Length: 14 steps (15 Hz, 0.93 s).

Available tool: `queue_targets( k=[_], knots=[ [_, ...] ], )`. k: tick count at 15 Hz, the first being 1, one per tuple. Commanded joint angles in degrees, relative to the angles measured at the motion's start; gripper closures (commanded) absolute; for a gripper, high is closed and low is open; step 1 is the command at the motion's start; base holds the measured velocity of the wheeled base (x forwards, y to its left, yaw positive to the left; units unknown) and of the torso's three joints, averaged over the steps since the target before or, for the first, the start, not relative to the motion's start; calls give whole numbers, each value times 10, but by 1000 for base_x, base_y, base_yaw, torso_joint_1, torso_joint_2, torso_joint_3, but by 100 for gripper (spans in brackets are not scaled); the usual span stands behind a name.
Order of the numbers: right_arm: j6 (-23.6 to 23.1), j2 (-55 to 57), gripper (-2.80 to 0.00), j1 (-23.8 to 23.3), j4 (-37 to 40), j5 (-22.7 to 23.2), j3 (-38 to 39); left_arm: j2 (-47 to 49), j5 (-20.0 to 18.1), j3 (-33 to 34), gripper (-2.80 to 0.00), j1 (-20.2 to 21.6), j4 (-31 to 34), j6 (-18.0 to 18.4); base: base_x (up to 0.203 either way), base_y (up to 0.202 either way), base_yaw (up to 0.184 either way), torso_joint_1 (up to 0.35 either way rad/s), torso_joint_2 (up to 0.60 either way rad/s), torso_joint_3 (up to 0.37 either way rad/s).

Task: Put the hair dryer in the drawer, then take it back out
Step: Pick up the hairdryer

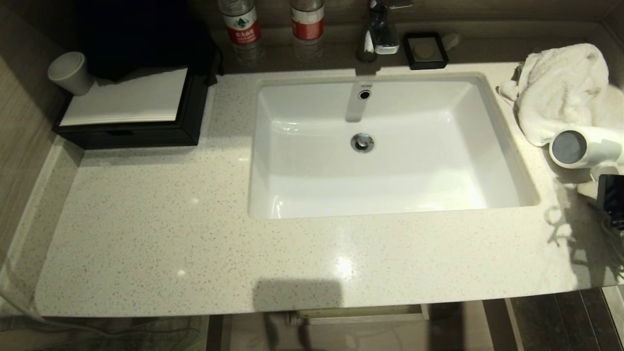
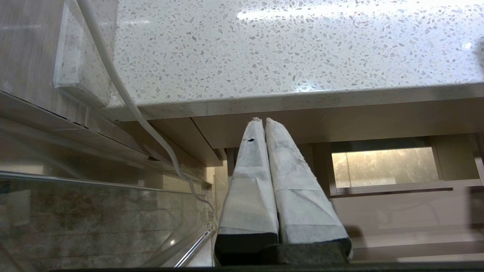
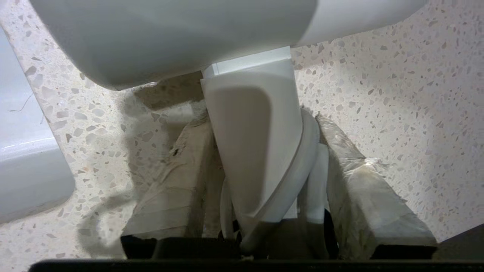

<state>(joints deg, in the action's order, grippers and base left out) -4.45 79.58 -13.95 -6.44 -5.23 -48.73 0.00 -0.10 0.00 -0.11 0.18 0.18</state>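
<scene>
White towel point(image 1: 560, 87) beside sink point(image 1: 312, 195)

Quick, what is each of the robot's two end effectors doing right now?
Left end effector: shut, empty, parked below the countertop.
Right end effector: its fingers flank the hair dryer handle; a firm grip cannot be told.

Speckled counter point(image 1: 195, 234) with inset sink point(image 1: 385, 190) carries the hair dryer point(image 1: 582, 148), towel point(image 1: 560, 87), black tray point(image 1: 146, 131), bottles point(image 1: 240, 22) and soap dish point(image 1: 425, 50).
</scene>
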Motion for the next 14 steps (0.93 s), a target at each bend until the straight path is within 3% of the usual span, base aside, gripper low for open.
queue_targets(
  k=[1,14],
  knots=[
    [-2,-9,0,-2,-1,0,-3,0,0,1,0,0,0,0,0,0,0,0,0,0],
    [-39,-163,0,1,43,10,41,0,0,1,0,0,0,0,0,0,0,0,0,0]
  ],
)
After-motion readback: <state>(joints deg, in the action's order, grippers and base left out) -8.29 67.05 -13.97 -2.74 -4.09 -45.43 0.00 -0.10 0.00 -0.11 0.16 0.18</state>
